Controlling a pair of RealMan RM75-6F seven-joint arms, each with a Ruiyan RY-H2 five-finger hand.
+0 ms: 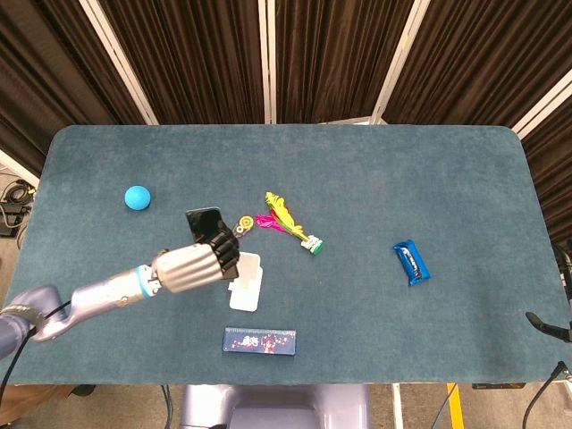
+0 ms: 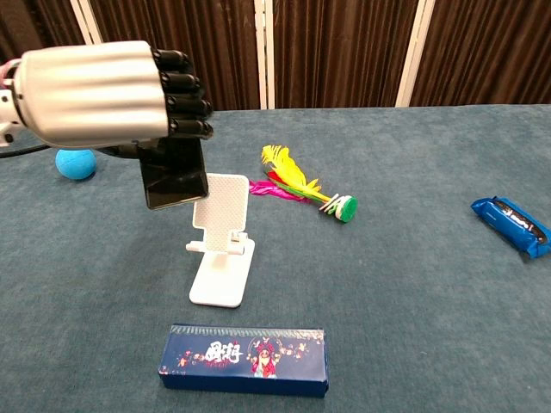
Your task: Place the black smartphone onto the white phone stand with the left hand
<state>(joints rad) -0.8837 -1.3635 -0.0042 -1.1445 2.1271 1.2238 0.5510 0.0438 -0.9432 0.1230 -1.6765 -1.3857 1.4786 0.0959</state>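
Black smartphone [image 2: 175, 175]: flat dark slab, glossy screen, no case visible; seen as a plain black rectangle [image 1: 205, 223] from the head view. It was held off the table, upright and slightly tilted, just left of the stand's back plate and overlapping its left edge in the chest view. Contact between phone and stand could not be resolved.

Left hand [image 2: 108, 95]: fingers wrapped over the phone's upper part, gripping it; silver back, black fingers. In the head view the hand [image 1: 192, 265] sat beside the stand's left side.

White phone stand [image 2: 221, 248]: one, upright on the table [image 1: 402, 170], perforated back plate, flat foot, nothing resting on it.

Right hand [image 1: 561, 304]: only a sliver showed at the right frame edge; whether its fingers were spread or curled could not be told.

Count of other items: one blue ball [image 1: 137, 197], one feathered shuttlecock [image 2: 301, 188], one tape dispenser [image 1: 240, 227], one blue snack packet [image 2: 512, 224], one dark blue printed box [image 2: 244, 360]. All lay apart from one another, except the dispenser near the feathers.
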